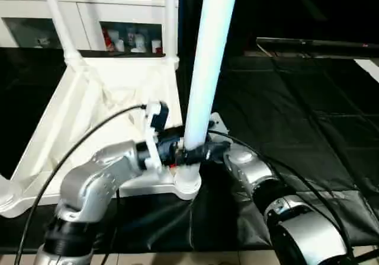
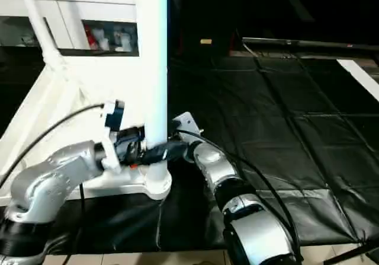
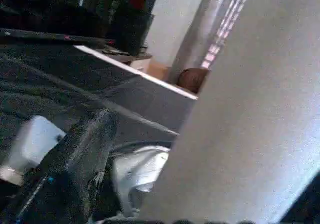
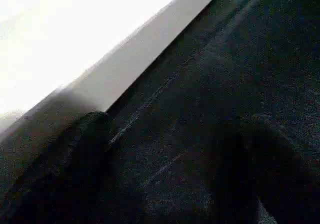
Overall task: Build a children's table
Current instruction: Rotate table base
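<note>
A: Where are the two grippers?
B: The left one is at the upright white leg (image 1: 204, 69), well above the corner socket (image 1: 187, 181); the right one is low beside the table top's edge, not on the leg. The left gripper (image 1: 175, 148) comes in from nine o'clock, the right gripper (image 1: 201, 153) from three o'clock. Their jaws stand wide apart, the left one's on either side of the tube, but whether the fingers actually press on it I cannot tell.

A: And the leg itself?
B: It stands nearly vertical in that near corner of the table top (image 1: 112, 108), which lies upside down, ribs showing, on the black cloth (image 1: 284, 117).

A: Any other legs fitted?
B: Two more: a leg at the far left corner (image 1: 59, 22), leaning toward eleven o'clock, and a leg at the far right corner (image 1: 171, 16), upright.

A: What lies beyond?
B: At twelve o'clock, a white cabinet (image 1: 83, 16) with small bottles behind its glass.
</note>
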You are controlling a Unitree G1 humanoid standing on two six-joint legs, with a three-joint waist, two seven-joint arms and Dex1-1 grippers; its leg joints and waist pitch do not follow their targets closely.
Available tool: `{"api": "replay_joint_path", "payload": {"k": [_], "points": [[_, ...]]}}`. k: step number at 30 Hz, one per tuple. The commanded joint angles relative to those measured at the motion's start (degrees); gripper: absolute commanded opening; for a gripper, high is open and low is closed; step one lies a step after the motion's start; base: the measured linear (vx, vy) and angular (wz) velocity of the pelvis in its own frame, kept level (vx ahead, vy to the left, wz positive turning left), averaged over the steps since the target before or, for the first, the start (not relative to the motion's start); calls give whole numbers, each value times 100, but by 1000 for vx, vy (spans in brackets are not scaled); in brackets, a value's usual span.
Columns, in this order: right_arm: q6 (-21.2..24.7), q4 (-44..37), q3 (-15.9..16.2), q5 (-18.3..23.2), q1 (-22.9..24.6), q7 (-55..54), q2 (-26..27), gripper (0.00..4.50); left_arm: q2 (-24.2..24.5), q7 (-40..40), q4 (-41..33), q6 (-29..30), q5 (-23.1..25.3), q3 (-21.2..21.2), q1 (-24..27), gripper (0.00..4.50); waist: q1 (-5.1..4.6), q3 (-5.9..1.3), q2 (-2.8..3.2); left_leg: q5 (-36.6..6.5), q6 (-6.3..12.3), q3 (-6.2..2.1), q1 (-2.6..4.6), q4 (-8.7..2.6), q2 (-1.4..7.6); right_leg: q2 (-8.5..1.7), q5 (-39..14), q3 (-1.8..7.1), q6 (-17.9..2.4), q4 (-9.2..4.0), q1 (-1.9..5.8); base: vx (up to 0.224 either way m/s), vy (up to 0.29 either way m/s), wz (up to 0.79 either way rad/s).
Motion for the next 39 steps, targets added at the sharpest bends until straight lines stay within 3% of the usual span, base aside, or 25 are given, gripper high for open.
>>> {"api": "replay_joint_path", "payload": {"k": [1,4,6,8,9,11,12,14,16,19,23,27,29,31,39], "points": [[-82,67,-77,-17,8,4,-176,450,159,-100,-95,-17,102,30,-15,447,61,-388,105,-1298,-47,-57,8,-366,202,-482,-1481,369,-943,-418,333,0,0,0],[-156,42,-119,-17,80,84,-361,450,380,-293,-228,37,86,25,53,447,113,-388,141,-1218,-40,-53,26,-364,212,-469,-1291,368,-1000,-389,319,0,0,0],[-185,-21,-148,3,132,189,-489,450,593,-487,-305,82,75,-9,118,447,139,-391,132,-1248,-42,-54,20,-369,213,-469,-1229,367,-1022,-375,329,0,0,0],[-227,-224,-208,70,223,473,-754,450,1106,-933,-396,161,87,-67,234,447,147,-389,168,-1242,-43,-53,21,-368,211,-460,-1159,368,-1063,-360,320,0,0,0],[-227,-224,-208,70,223,473,-754,450,1106,-933,-396,161,87,-67,234,447,157,-381,156,-1278,-34,-47,25,-368,203,-452,-1192,366,-1055,-383,319,0,0,0],[-285,-450,-224,139,280,867,-950,450,1476,-1199,-278,33,285,-142,220,447,168,-387,150,-1290,-25,-43,30,-359,201,-455,-1220,373,-1071,-374,319,0,0,0],[-298,-515,-231,164,295,987,-1003,450,1583,-1269,-229,-14,359,-172,208,447,174,-379,179,-1326,-7,-54,21,-366,193,-455,-1276,367,-1068,-386,334,0,0,0],[-233,-1082,-207,355,441,1793,-1287,450,2115,-1583,50,-356,920,-498,137,447,195,-361,172,-1472,52,-61,31,-370,193,-443,-1541,366,-919,-435,334,0,0,0],[-145,-1452,-179,491,547,2268,-1449,450,2380,-1717,185,-523,1233,-712,106,447,197,-360,167,-1364,55,-64,16,-370,195,-457,-1629,368,-891,-435,343,0,0,0],[31,-2027,-89,698,732,2873,-1700,450,2585,-1733,287,-632,1552,-947,64,412,226,-371,197,-1307,81,-63,26,-362,220,-452,-1552,371,-903,-425,338,0,0,0],[414,-3090,69,1056,1116,3722,-2201,450,2686,-1752,349,-780,1800,-1151,55,386,290,-387,183,-1200,98,-56,32,-349,223,-463,-1465,366,-1009,-413,327,0,0,0],[1006,-4339,199,1494,1579,4488,-2782,450,2693,-1773,645,-1217,2189,-1381,-34,361,343,-370,170,-1204,187,-61,21,-356,207,-430,-1521,356,-901,-450,343,0,0,0],[1023,-4369,201,1504,1590,4506,-2795,450,2690,-1775,658,-1228,2197,-1385,-38,336,382,-377,161,-1218,191,-65,21,-356,215,-453,-1703,358,-795,-455,336,0,0,0],[1443,-5167,305,1774,1913,5026,-3195,450,2639,-1876,987,-1484,2410,-1521,-151,322,415,-367,153,-1282,200,-58,34,-351,203,-445,-1900,359,-695,-509,341,0,0,0],[1855,-5903,312,1940,2400,5436,-3657,450,2432,-1972,1470,-1713,2567,-1720,-363,258,443,-379,153,-1276,183,-74,37,-345,202,-466,-2052,336,-680,-541,321,0,0,0]]}}
